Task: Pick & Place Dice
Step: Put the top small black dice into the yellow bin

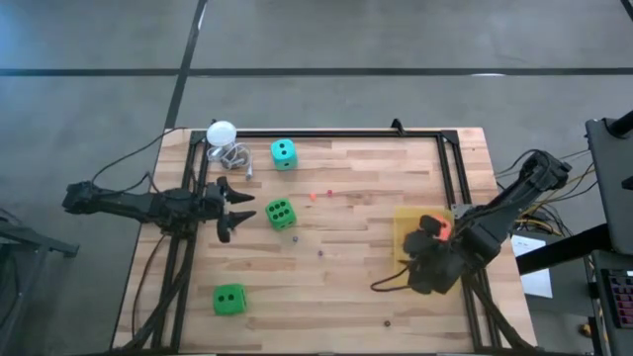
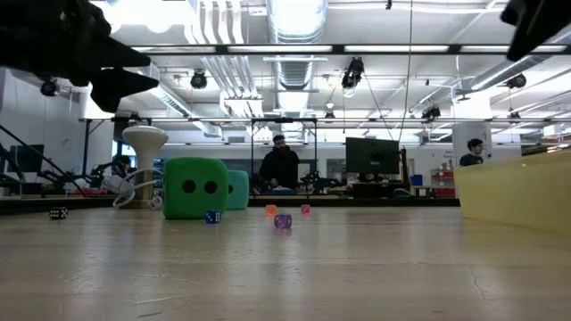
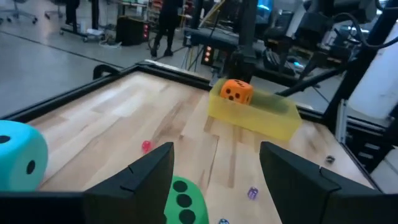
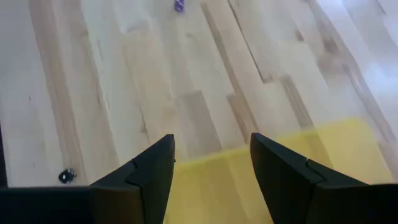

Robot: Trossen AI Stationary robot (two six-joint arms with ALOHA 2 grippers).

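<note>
An orange-red die (image 3: 236,91) sits in the yellow tray (image 3: 273,118) at the table's right. My right gripper (image 4: 211,155) hovers open above the tray's edge (image 4: 236,180) with nothing between its fingers, and partly hides the die (image 1: 443,231) from above. My left gripper (image 1: 237,208) stands open and level at the table's left, its fingers pointing at a green die (image 1: 280,214) just ahead of them. A teal die (image 1: 283,152) rests farther back, and a second green die (image 1: 229,300) lies near the front left.
A white round-topped device on a solid stem sits at the back left corner. Tiny dice lie scattered mid-table: purple (image 2: 283,221), blue (image 2: 211,217), orange (image 2: 270,211), pink (image 2: 305,209). A black frame (image 1: 326,133) borders the table. People stand in the room beyond.
</note>
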